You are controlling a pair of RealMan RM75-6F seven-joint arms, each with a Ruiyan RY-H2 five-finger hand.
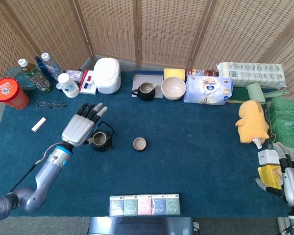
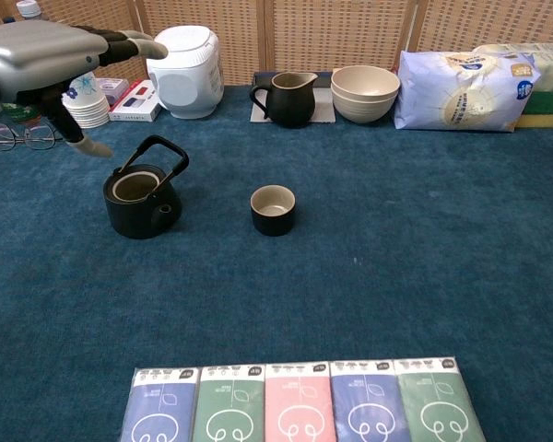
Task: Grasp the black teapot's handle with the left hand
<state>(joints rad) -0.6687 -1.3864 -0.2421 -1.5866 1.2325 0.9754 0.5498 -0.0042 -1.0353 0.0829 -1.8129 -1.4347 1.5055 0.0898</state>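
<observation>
Left hand (image 1: 80, 129) fingers spread beside black teapot (image 1: 102, 141), handle unheld

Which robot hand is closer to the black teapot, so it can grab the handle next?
The left hand. It hovers open just beside the black teapot, near its raised handle, though not touching it. The right hand sits far off at the table's opposite edge, by the small boxes.

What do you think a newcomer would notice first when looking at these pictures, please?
Probably the silvery left hand with fingers spread, raised above the blue table beside the black teapot, whose arched handle is untouched. Next, the row of pastel packets at the near edge and the yellow plush toy at the far right.
</observation>
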